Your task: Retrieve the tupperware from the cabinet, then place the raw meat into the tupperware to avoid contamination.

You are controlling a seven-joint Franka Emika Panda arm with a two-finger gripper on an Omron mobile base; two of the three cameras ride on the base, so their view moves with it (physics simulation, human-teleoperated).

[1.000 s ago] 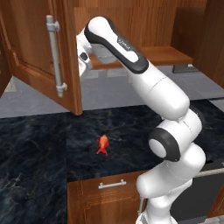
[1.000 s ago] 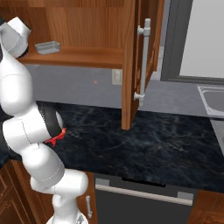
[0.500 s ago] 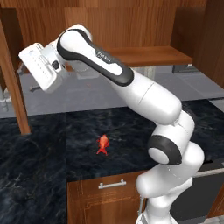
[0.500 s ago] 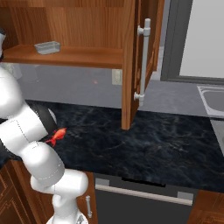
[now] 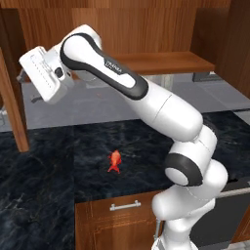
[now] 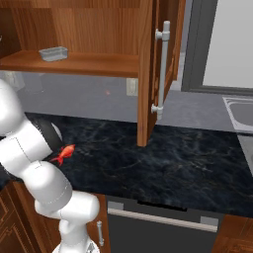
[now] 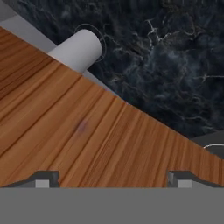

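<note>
The pale tupperware sits on the wooden shelf inside the cabinet, both doors swung wide. The orange-red raw meat lies on the dark marble counter, also seen as the raw meat beside my arm in the right base view. My white hand is raised at the upper left, close to the left cabinet door. In the hand view my gripper is open with nothing between its fingertips, facing the door's wood at close range.
The right cabinet door stands open with its long silver handle. A grey cylinder shows beyond the wood in the hand view. A sink lies at the far right. Below the counter is a drawer front.
The arm has swung left with the left door, which has gone from half open to wide open at the frame's left edge. The meat and tupperware have not moved.
</note>
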